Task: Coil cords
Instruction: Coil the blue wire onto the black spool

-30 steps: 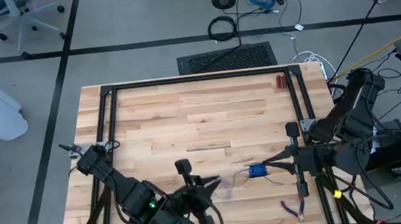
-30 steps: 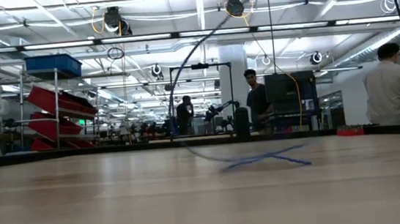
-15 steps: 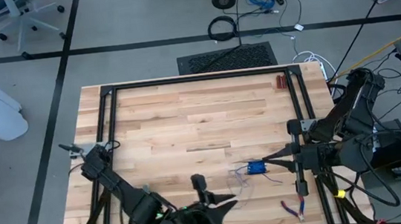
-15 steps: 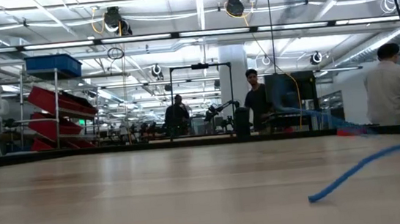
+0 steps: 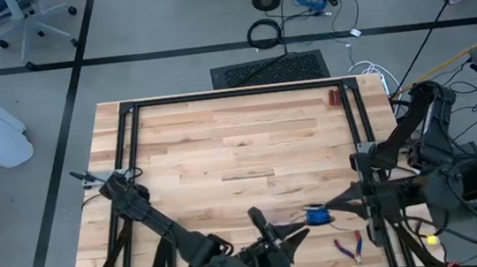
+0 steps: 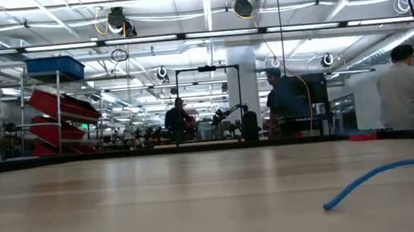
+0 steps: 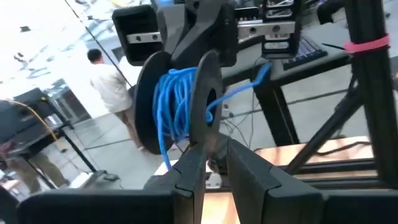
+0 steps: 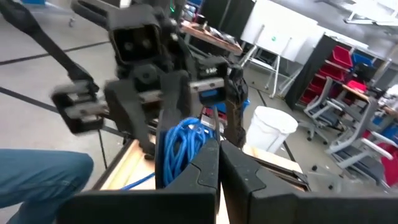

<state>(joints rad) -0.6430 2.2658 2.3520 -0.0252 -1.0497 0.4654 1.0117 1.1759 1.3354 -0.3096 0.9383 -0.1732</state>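
Observation:
The cord (image 5: 317,217) is thin and blue, wound on a small black reel (image 7: 149,93) that hangs above the table's near right part. A loose tail of the cord (image 6: 373,176) lies on the wood. My right gripper (image 5: 330,206) reaches in level from the table's right, and its fingers (image 8: 208,168) are shut beside the coil (image 8: 180,146). My left gripper (image 5: 301,235) comes level along the near edge. Its fingertips (image 7: 216,165) stand a narrow gap apart, just below the reel's near flange (image 7: 208,93). My left gripper has its fingers (image 7: 189,177) right at the lower edge of the reel's near flange (image 7: 202,140); whether they touch it I cannot tell. My right gripper holds the reel level from the table's right, with the blue coil (image 8: 177,155) beside its shut fingers. Those fingers hide the place of contact. The reel stands on edge, clear of the table, its tail slack.
Red-handled pliers (image 5: 350,246) lie near the front right corner, close under both grippers. A black frame (image 5: 234,95) runs round the tabletop, and a small red object (image 5: 332,98) sits at its far right. Bare wood (image 5: 223,153) fills the middle. People stand in the room beyond.
My left gripper has moved along the near edge toward the table's right, up to the reel, turning as it went. My right gripper and the reel have shifted slightly toward the near edge. The loose cord, which rose in an arc, now lies slack on the table.

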